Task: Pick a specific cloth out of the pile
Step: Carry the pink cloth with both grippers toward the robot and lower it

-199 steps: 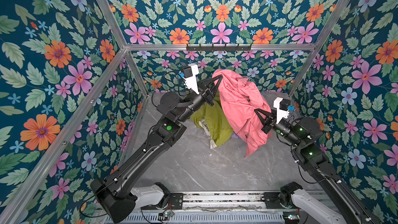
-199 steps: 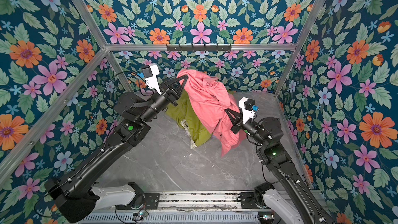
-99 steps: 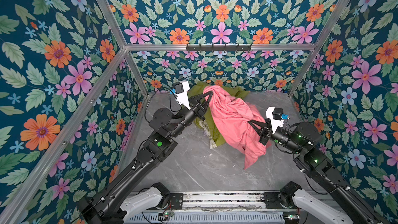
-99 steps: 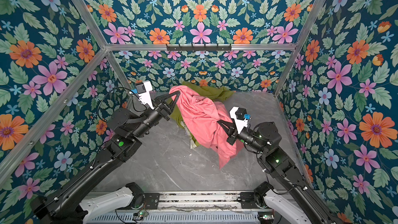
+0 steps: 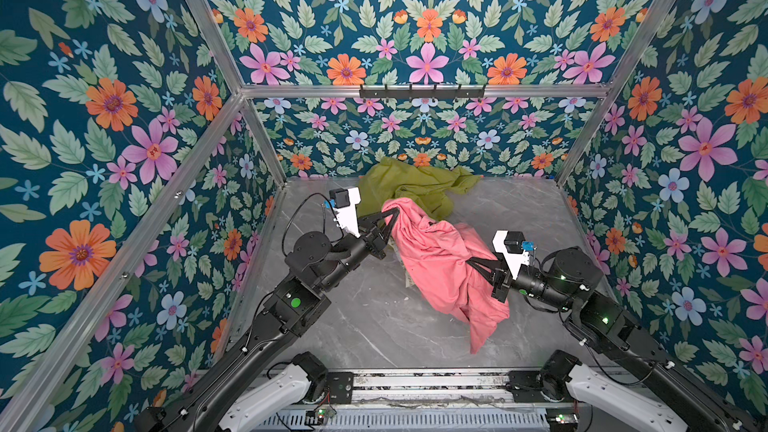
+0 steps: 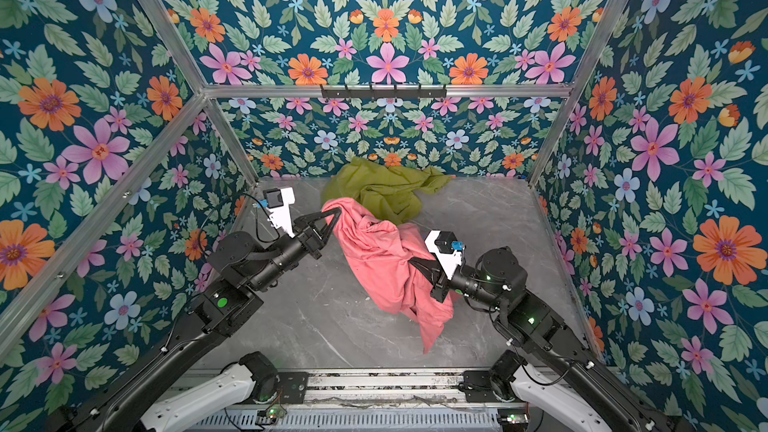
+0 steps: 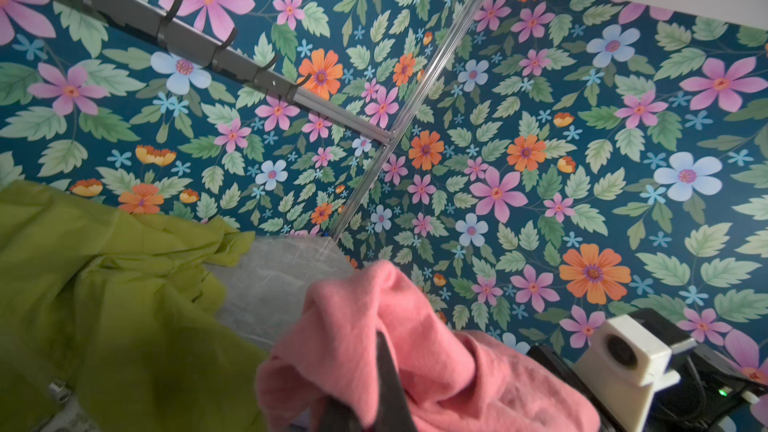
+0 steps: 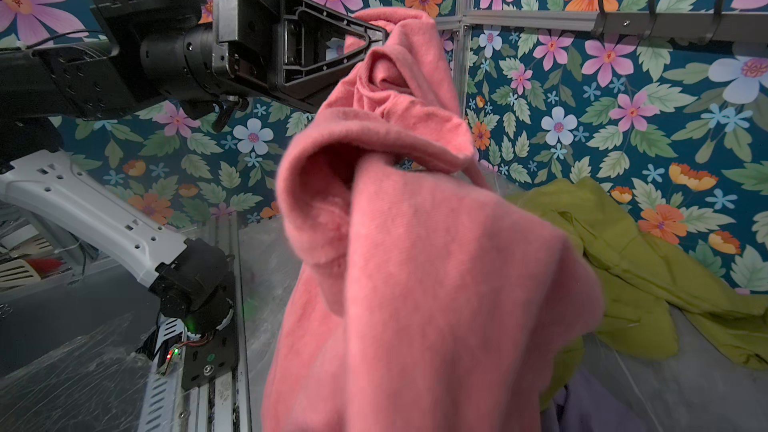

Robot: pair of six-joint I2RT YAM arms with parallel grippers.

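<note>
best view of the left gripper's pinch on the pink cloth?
Right wrist: left gripper is side-on, tips shut on the pink cloth. Both top views show it smaller; left wrist sees one finger amid cloth.

Both top views: set high at the near side, looking steeply down on the whole tabletop; nearly identical. Left wrist view: close, tilted up past pink cloth toward hook rail. Right wrist view: close, roughly level; shares that cloth and green jacket.
</note>
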